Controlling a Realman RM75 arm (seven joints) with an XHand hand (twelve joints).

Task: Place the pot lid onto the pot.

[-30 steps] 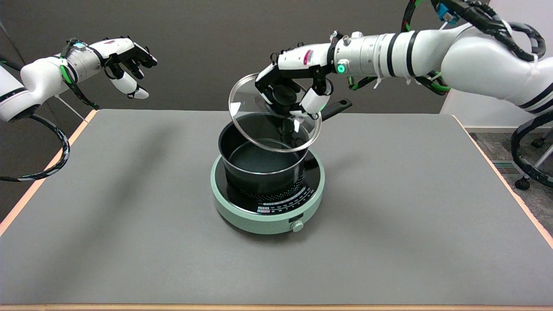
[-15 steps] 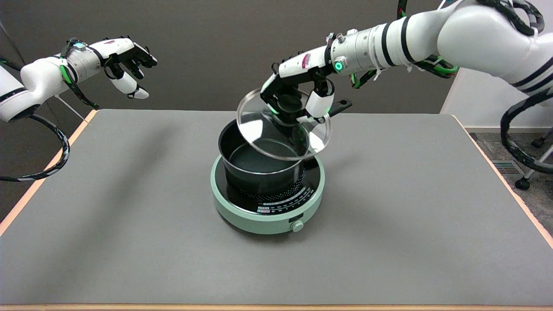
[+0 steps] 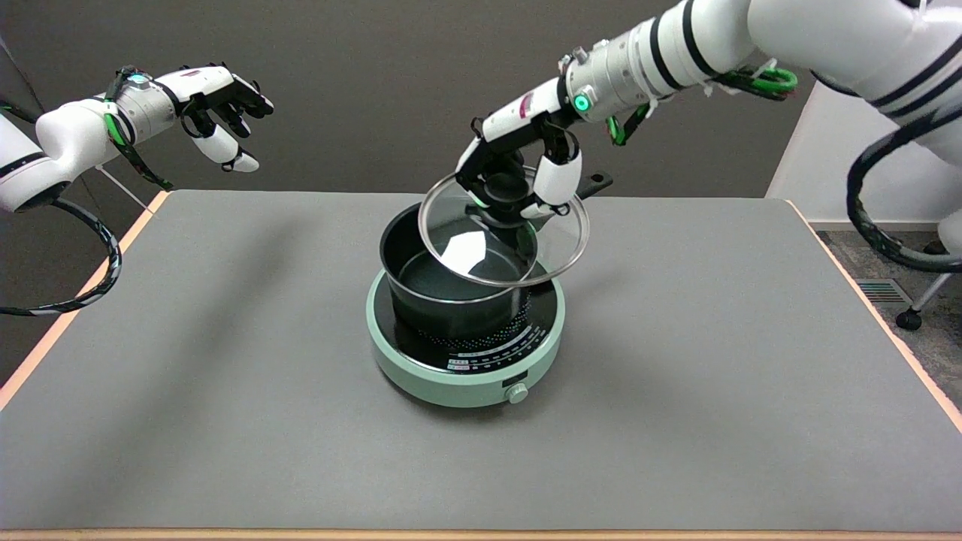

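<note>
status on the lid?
Right hand holds lid by its knob. Lid tilted above pot, offset right, not seated. Nothing in the way.

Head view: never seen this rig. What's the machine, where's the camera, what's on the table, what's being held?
This is a robot with two white arms, each ending in a black-and-white many-fingered hand, steered remotely by a person. The single picture comes from a camera above the table's near side, looking down and across it.

On the grey table stands a round pale-green cooktop with a knob at its front. On it sits a black pot, its handle pointing toward the far right.

The right hand reaches in from the upper right and grips the black knob of a glass pot lid. The lid is tilted and sits off to the right of the pot's mouth, overlapping it only partly; whether its edge touches the pot's rim cannot be told.

The left hand hangs in the air at upper left, holding nothing.
</note>
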